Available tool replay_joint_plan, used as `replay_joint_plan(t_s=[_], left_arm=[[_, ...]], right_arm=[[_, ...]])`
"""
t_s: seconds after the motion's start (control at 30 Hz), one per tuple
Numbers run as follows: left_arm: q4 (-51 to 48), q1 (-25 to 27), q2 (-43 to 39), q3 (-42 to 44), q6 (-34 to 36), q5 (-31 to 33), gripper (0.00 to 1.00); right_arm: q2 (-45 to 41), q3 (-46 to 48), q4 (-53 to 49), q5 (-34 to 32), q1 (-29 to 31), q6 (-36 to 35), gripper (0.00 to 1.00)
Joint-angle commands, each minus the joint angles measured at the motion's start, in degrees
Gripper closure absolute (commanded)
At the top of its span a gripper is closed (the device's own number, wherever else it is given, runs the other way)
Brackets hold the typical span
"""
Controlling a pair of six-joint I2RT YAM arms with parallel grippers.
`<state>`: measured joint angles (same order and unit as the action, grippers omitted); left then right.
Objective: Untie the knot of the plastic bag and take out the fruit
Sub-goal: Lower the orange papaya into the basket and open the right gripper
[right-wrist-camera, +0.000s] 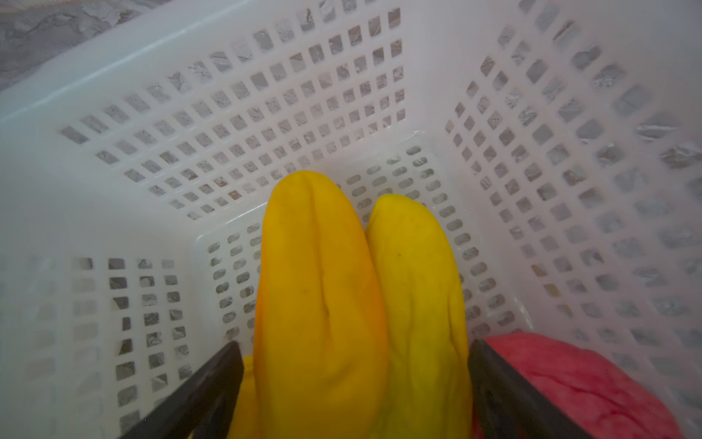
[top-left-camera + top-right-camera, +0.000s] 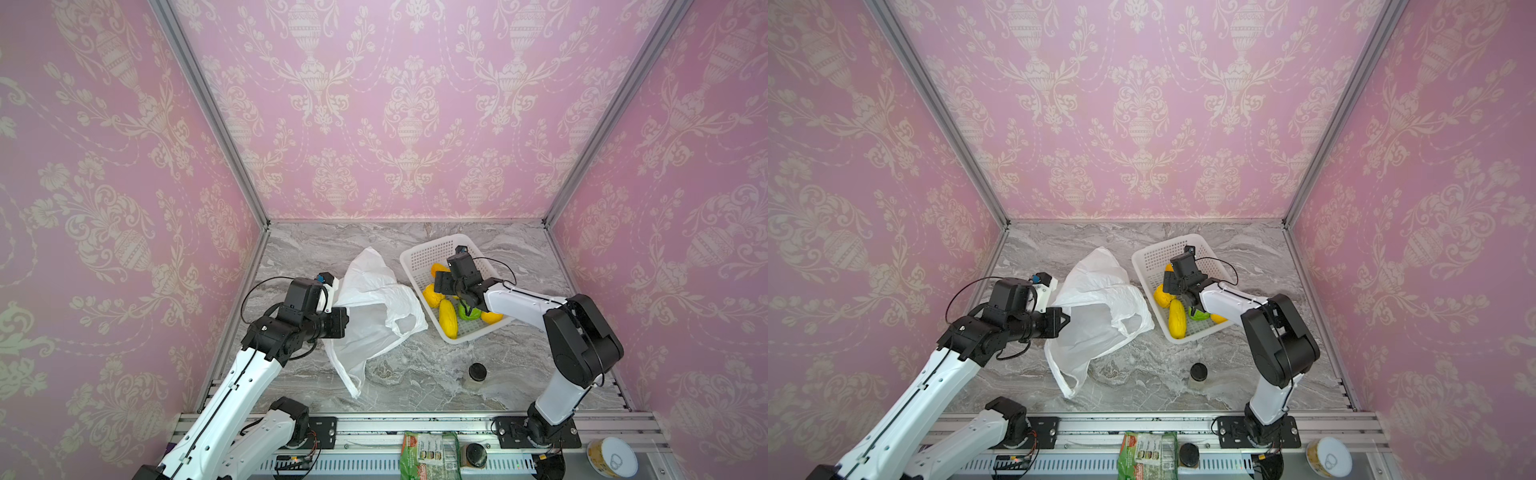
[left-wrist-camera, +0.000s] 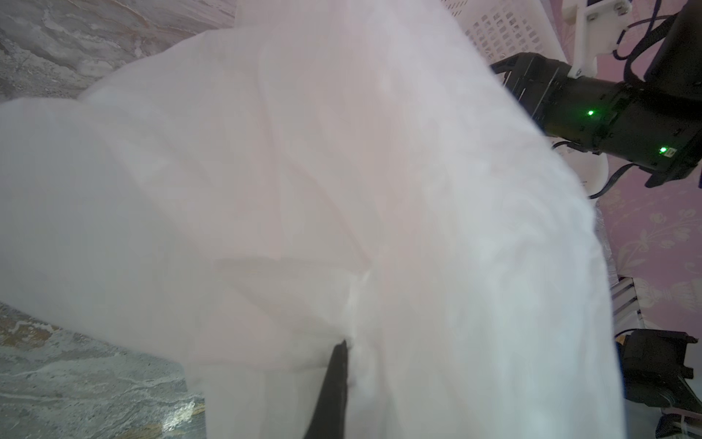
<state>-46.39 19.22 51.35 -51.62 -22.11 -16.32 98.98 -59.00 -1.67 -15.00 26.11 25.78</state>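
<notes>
- Step in hand, as I judge it: setting fruit into the basket (image 1: 266, 95). The release looks done or all but done.
- Right claw (image 1: 355, 344): fingers spread wide, straddling two long yellow fruit (image 1: 319, 285) that lie on the basket floor. A pink-red fruit (image 1: 569, 380) sits just beside one finger.
- Doing it well: lift straight up and clear of the rim before swinging away, so neither finger drags the yellow pair or nudges the pink-red one.
- Right arm: elbow high, forearm sloping down into the basket, claw pointing low along its floor.
- Left claw (image 2: 344, 316): pressed together on a bunched edge of the plastic bag (image 2: 374, 299), holding that edge up off the table (image 2: 415, 374).
- Left arm: reaching in from the front rail, wrist turned sideways toward the bag.
- The plastic bag: held up and hanging open between the two arms, just beside the basket. No knot is visible and one loop handle lies loose. I cannot tell whether any fruit remains inside.
- Other fruit in the basket: more yellow ones and a green one (image 2: 467, 312).
</notes>
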Motion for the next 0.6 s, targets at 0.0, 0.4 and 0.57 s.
replay_joint_plan(t_s=[0.0,0.4,0.57], left_arm=[[-0.16,-1.05,-0.98,-0.46,0.9,-2.2,1.0],[0.51,-2.17,-1.47,-0.08,1.1,-3.85,1.0],[0.57,-2.17,-1.85,-0.02,1.1,-4.11,1.0]], right_arm=[[-5.73,2.2,-0.06,-1.45,-0.19,-1.01,0.0],[-35.41,18.71,0.48,-1.24,3.31,-3.12,0.0],[-45.27,21.64,-1.01,-2.14,7.76,-5.96,0.0]])
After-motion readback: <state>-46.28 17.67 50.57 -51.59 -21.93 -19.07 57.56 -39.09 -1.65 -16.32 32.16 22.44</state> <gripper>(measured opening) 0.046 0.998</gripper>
